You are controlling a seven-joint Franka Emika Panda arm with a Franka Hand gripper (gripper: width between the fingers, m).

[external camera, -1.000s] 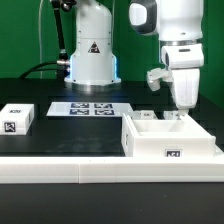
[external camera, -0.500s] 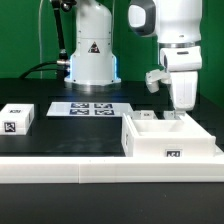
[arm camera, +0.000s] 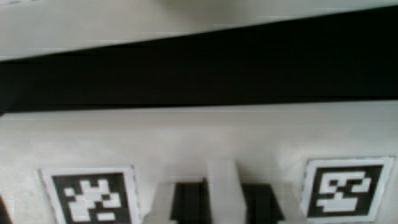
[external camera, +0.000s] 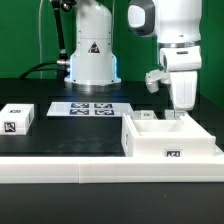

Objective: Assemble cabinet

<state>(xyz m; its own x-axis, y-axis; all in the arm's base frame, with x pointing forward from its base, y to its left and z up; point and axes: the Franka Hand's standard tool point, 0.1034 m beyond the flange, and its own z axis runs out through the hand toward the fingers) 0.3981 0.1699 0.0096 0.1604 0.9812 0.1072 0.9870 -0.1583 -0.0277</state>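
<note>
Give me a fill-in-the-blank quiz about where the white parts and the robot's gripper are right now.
The cabinet, a large white plastic box, lies on the exterior view's ____ side.
The thin flat white marker board carries ____ tags.
The small white tagged block lies on the exterior view's ____ side.
The white two-finger gripper hangs behind the ____.
Missing words: right; four; left; cabinet.

My arm (external camera: 172, 22) stands at the exterior view's right, far side, wrist (external camera: 181, 55) turned straight down. My gripper (external camera: 178, 112) hangs vertical, fingertips low. The wrist view is blurred: my jaws seem close together, though I cannot say.
</note>
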